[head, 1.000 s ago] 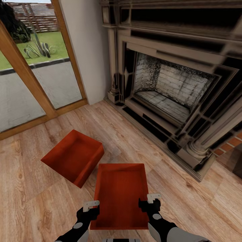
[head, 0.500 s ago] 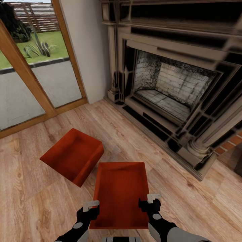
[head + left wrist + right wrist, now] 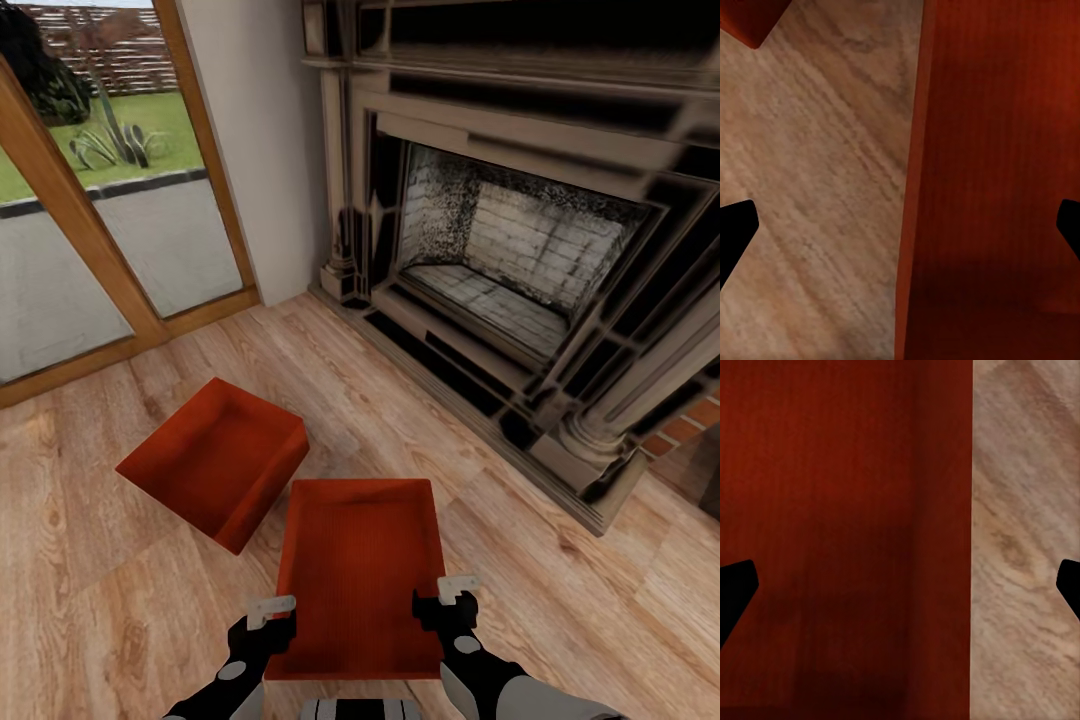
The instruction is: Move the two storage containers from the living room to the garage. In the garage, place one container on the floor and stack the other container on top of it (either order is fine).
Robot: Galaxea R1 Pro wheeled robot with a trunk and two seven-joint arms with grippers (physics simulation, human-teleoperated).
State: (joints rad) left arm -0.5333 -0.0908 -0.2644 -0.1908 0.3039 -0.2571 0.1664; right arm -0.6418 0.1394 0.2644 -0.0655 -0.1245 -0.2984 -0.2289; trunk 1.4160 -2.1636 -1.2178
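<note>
Two red-orange storage containers sit on the light wood planks of the living room. The near container lies straight ahead of me; the far container sits tilted to its left, almost touching it. My left gripper is open astride the near bin's left wall. My right gripper is open astride its right wall. In both wrist views the dark fingertips stand far apart. A corner of the far container shows in the left wrist view. The garage is out of view.
A dark ornate fireplace with a projecting base fills the right side, with red brick beyond it. Wood-framed glass doors close off the far left. Open wood planks lie left of and behind the bins.
The whole picture has shifted slightly, so the camera moved a little. Both grippers keep their place beside the near container, still open.
</note>
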